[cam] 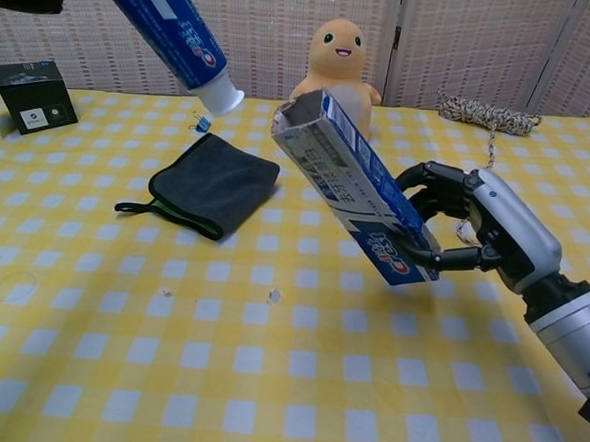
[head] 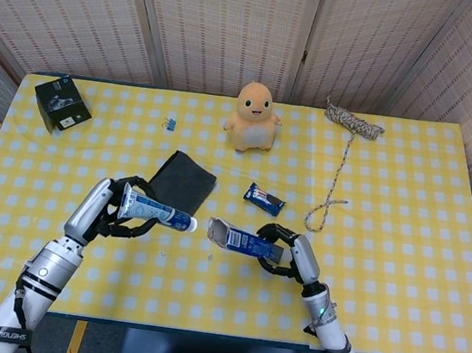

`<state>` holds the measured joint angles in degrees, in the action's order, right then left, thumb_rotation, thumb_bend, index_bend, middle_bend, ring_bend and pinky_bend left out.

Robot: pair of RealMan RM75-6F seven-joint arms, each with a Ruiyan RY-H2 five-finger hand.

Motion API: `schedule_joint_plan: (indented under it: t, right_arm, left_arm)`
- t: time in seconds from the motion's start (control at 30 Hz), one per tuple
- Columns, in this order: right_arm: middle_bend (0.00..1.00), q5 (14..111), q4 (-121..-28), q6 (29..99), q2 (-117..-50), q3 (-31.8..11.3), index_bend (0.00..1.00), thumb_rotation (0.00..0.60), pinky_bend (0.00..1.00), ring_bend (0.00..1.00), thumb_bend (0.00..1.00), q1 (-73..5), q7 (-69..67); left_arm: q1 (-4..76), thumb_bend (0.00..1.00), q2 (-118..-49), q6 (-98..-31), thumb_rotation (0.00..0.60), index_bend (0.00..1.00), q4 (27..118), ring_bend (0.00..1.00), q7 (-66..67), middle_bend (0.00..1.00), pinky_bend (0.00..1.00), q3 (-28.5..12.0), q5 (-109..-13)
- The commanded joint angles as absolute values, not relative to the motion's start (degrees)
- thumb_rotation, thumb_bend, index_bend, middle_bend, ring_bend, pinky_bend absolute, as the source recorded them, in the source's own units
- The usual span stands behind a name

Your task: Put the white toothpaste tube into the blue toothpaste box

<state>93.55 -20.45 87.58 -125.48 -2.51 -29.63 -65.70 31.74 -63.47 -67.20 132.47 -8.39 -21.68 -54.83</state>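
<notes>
- The toothpaste tube is off the table, held by the left hand, whose fingers wrap around its back end; the cap end points toward 3 o'clock in the head view.
- The toothpaste box is also in the air, gripped at its closed end by the right hand, fingers curled around it. Its open mouth faces 9 o'clock, toward the tube's cap, with a small gap between them.
- In the chest view the tube slants down from the upper left and the box tilts up with its open end highest, the right hand at its lower end.
- Behind the tube, at about 12 o'clock from it, a dark cloth lies flat.
- A small snack packet lies at 12 o'clock from the box.
- An orange plush toy sits upright near the far edge, with a tiny clip at its 9 o'clock.
- A black box stands at the far left corner.
- A coiled rope lies at the far right, one end trailing toward the near side.
- The table wears a yellow-and-white checked cloth.
- Woven beige screens close off the back of the room.
</notes>
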Motion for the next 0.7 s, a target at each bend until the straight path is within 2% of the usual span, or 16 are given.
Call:
schedule_joint_plan:
  t: [0.03,0.27,0.7]
  right_arm:
    - [0.40,93.24,-21.05,87.31,-125.56,-2.74,0.46,0.600,0.49,0.47,0.35,-30.04,-65.36]
    - [0.40,92.54,-21.80,85.87,-126.50,-2.92,0.46,0.600,0.49,0.47,0.35,-30.61,-65.36]
    - [0.40,92.51,-22.07,86.96,-128.36,-2.70,0.46,0.600,0.49,0.47,0.35,-30.80,-65.93]
  left_arm:
    - [32.50,0.57,-63.18,-66.59,0.600,0.97,133.04,1.00,-8.70,1.00,1.00,-22.30,-53.51]
    - [33.86,0.57,-62.65,-65.58,0.600,0.97,134.71,1.00,-9.94,1.00,1.00,-23.59,-48.94]
    - [35.36,0.57,-64.00,-66.63,0.600,0.97,134.39,1.00,-8.95,1.00,1.00,-23.54,-47.09]
